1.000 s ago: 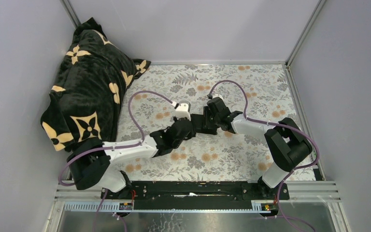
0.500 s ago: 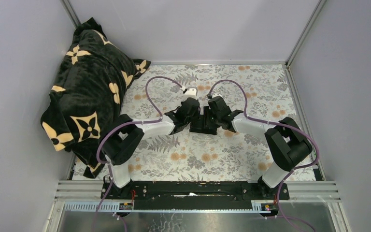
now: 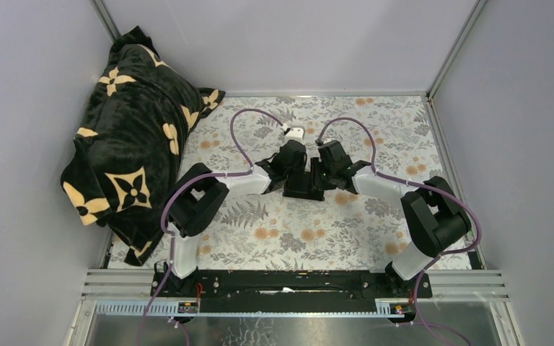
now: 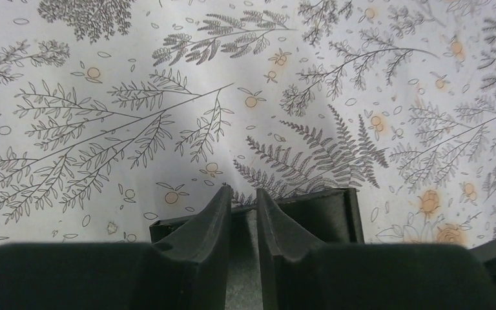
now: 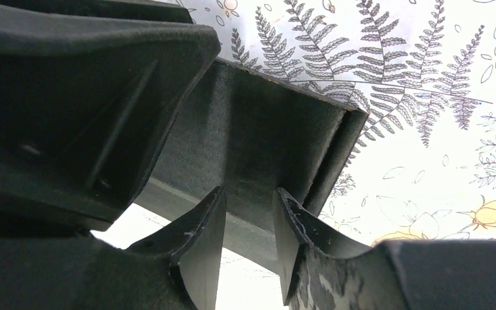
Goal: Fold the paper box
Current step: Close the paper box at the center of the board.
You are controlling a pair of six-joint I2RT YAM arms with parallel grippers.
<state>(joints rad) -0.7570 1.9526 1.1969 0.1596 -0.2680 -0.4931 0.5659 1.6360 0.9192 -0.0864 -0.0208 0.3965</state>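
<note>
The left tool (image 3: pixel 299 171) and right tool (image 3: pixel 318 171) hide part of the paper box (image 3: pixel 304 191).

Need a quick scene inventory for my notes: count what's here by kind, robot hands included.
paper box: 1
plush blanket: 1
floral table cover: 1
robot hands: 2 (left hand, right hand)
Total: 5
</note>
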